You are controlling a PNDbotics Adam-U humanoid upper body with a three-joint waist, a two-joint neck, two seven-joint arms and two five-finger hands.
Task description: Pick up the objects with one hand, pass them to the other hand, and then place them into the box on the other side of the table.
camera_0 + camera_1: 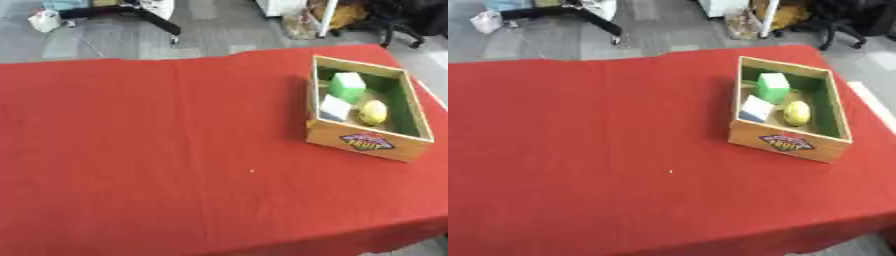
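Observation:
A wooden box [363, 141] with a green inside and a fruit label on its front stands on the right side of the red tablecloth [157, 130]. Inside it lie a green block [347, 86], a pale white-blue block [334, 107] and a yellow lemon-like fruit [373, 112]. Neither of my hands shows in either eye view.
A tiny pale speck [252, 171] lies on the cloth near the middle. Beyond the table's far edge are a grey floor, black chair legs [149, 17] at upper left and a chair base [385, 25] with clutter at upper right.

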